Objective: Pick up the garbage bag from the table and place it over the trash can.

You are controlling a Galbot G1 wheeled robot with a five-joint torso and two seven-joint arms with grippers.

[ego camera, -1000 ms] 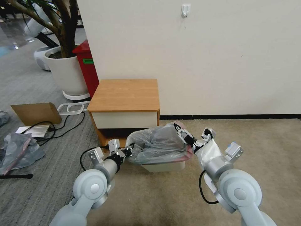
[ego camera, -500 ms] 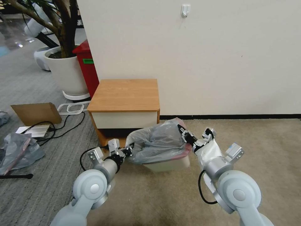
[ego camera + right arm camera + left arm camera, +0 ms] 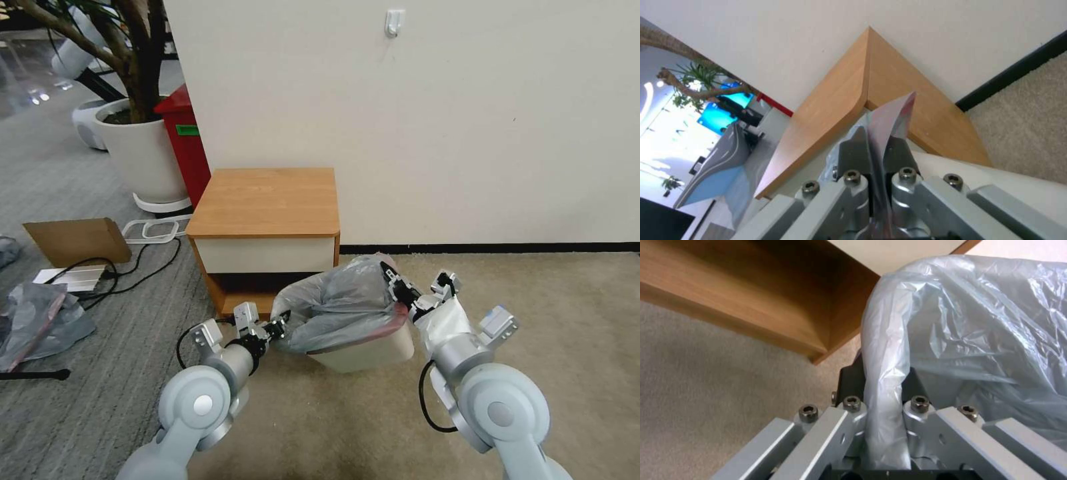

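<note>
The translucent grey garbage bag (image 3: 337, 303), with a pink-red band along its mouth, is stretched over the cream trash can (image 3: 370, 350), which sits tilted on the carpet in front of the table (image 3: 267, 200). My left gripper (image 3: 279, 328) is shut on the bag's near-left edge; the left wrist view has a fold of the bag (image 3: 885, 400) pinched between the fingers. My right gripper (image 3: 392, 279) is shut on the bag's upper right corner, and the right wrist view shows the bag (image 3: 887, 123) clamped between the dark pads.
A wall with a black baseboard runs behind the table. At the left stand a red bin (image 3: 183, 143) and a white plant pot (image 3: 140, 153). Cardboard (image 3: 77, 240), cables and a grey plastic sheet (image 3: 40, 320) lie on the grey floor at left. Open carpet lies to the right.
Both grippers stayed almost where they were. The trash can shifted right and tipped, so more of its cream side shows below the bag.
</note>
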